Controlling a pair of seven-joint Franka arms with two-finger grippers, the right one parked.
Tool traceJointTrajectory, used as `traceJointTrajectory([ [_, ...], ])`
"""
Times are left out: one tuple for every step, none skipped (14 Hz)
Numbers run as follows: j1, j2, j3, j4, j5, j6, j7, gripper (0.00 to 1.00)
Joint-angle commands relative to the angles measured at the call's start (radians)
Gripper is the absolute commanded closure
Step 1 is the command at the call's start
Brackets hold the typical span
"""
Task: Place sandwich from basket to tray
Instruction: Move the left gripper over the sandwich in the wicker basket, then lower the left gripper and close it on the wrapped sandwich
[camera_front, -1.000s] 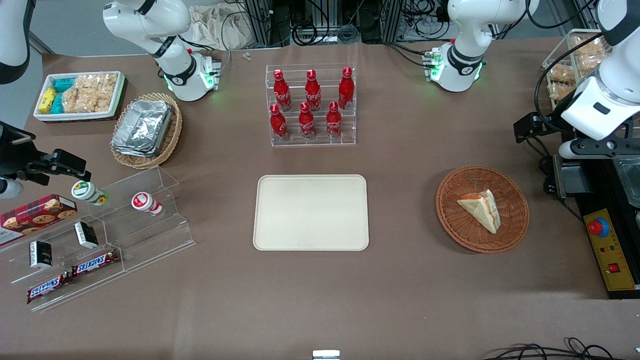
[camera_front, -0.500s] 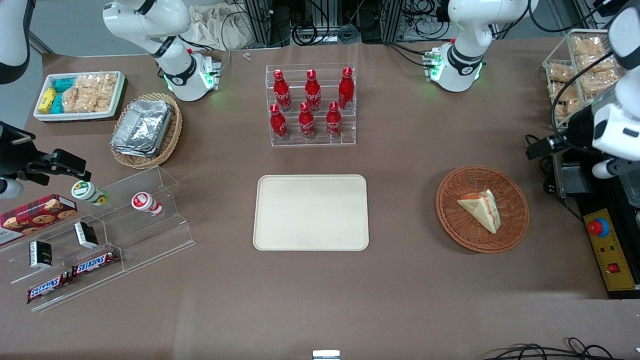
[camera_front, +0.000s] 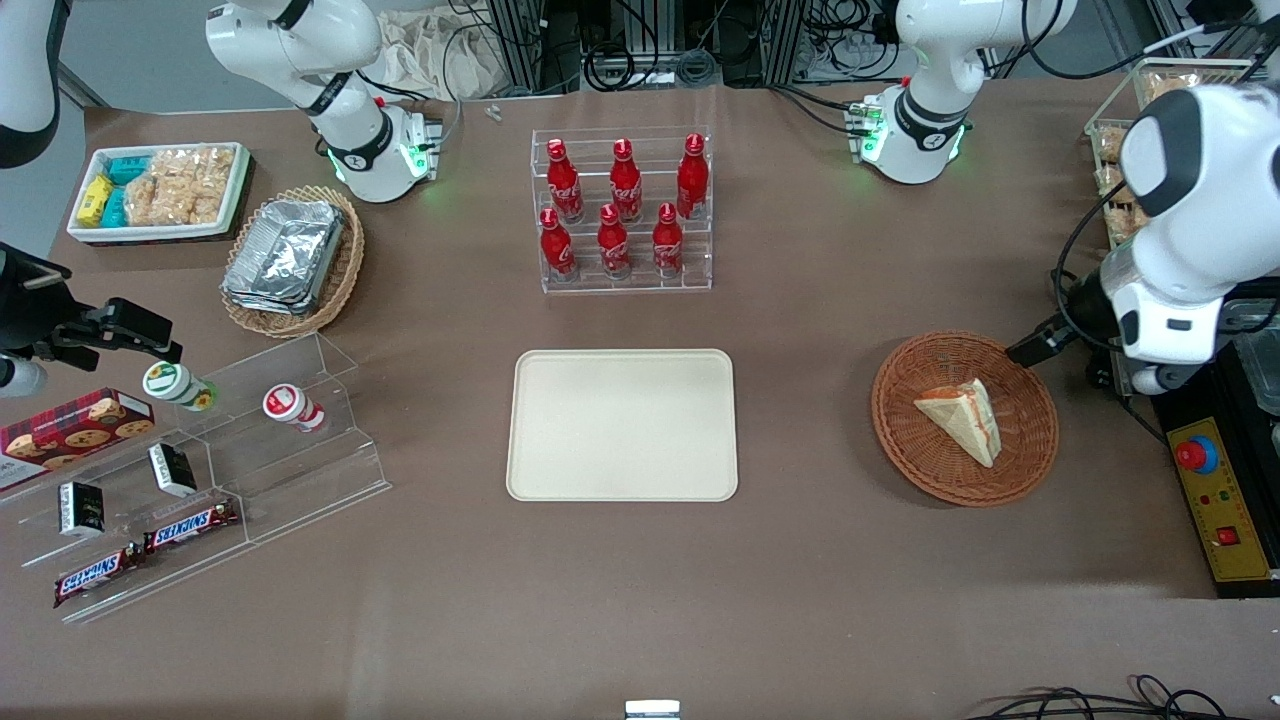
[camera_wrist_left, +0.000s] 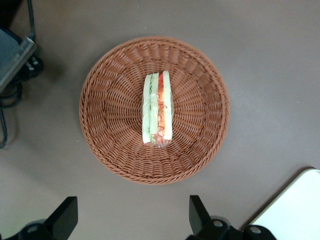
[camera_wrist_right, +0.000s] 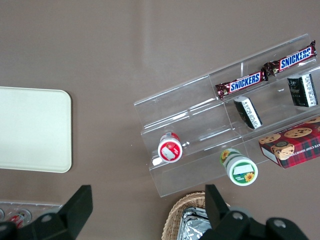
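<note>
Sandwich (camera_wrist_left: 158, 111): lies in the middle of the basket (camera_wrist_left: 110, 150), cut edge up, untouched.
Gripper (camera_wrist_left: 131, 220): above the basket, fingers spread wide and empty; only the fingertips (camera_wrist_left: 65, 216) show.
Tray (camera_front: 621, 424): bare, well apart from the basket toward the parked arm's end.
</note>
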Motion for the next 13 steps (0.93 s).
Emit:
traceJointTrajectory([
  [0.009,0.012,-0.006,-0.101,0.020,0.126,-0.043,0.00],
  [0.012,0.014,-0.004,-0.154,0.020,0.208,-0.046,0.00],
  [0.012,0.041,-0.004,-0.175,0.020,0.261,-0.049,0.00],
  [0.012,0.079,-0.004,-0.169,0.020,0.276,-0.069,0.00],
  [0.011,0.107,-0.004,-0.170,0.020,0.311,-0.081,0.00],
  [0.009,0.132,-0.004,-0.173,0.020,0.348,-0.084,0.00],
  [0.006,0.170,-0.004,-0.167,0.023,0.368,-0.086,0.00],
  [0.003,0.201,-0.004,-0.167,0.032,0.405,-0.086,0.00],
  [0.003,0.221,-0.004,-0.170,0.034,0.425,-0.089,0.00],
  [0.003,0.233,-0.004,-0.169,0.034,0.428,-0.089,0.00],
  [0.003,0.247,-0.004,-0.170,0.034,0.443,-0.090,0.00],
  [0.003,0.264,-0.004,-0.170,0.036,0.469,-0.092,0.00],
  [0.001,0.282,-0.004,-0.170,0.036,0.492,-0.100,0.00],
])
